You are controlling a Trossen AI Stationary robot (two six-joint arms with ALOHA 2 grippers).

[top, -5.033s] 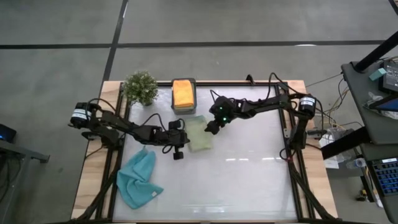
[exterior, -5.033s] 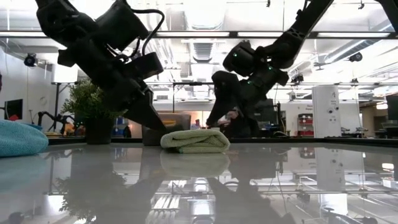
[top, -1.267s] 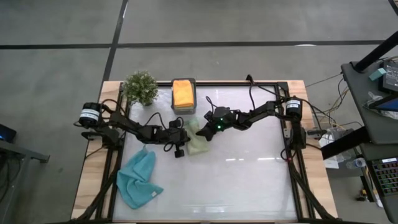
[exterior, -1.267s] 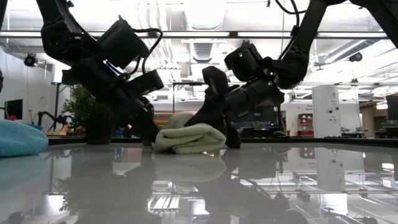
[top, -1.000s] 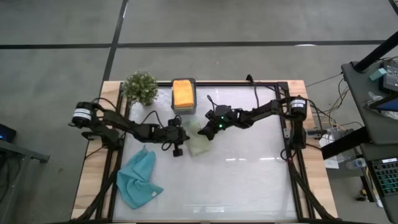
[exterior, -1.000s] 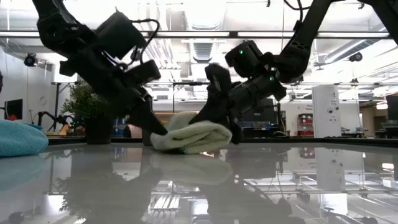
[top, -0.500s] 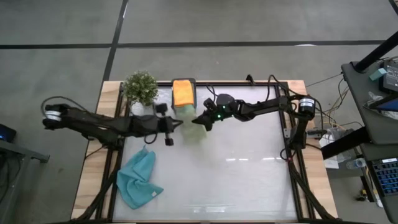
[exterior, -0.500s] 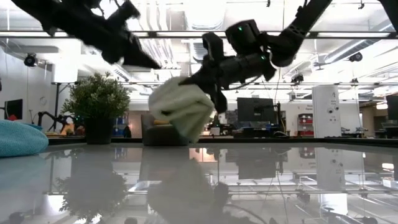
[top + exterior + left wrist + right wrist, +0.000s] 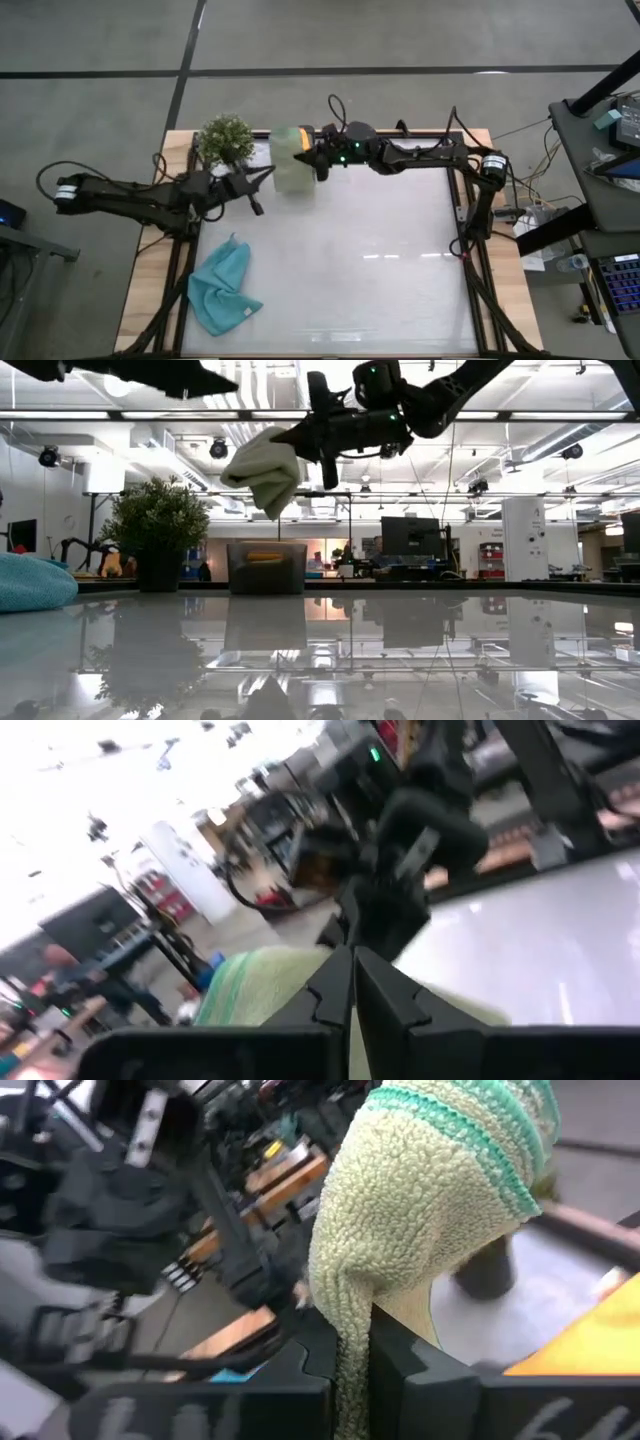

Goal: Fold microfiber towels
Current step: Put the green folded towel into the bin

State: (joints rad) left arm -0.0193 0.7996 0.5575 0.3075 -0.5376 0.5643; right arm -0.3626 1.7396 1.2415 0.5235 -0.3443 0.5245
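crumpled light blue microfiber towel [image 9: 222, 291] lies unfolded at the surface's [image 9: 400, 280] near left. left pincer [image 9: 256, 193], pressed together and empty, sits beside the little green potted plant [image 9: 225, 140]. folded sage green microfiber towel [image 9: 291, 158], a thick nubby bundle, hangs pinched in the right pincer [image 9: 312, 158] above the small dark grey box [image 9: 266, 567] holding an orange towel [image 9: 264, 557]. step: stowing. next: lower, release squarely.

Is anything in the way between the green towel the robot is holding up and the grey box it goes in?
Nothing visible. The right gripper holds the folded green towel in the air above the grey box, which holds an orange towel. The left gripper is off to the side.
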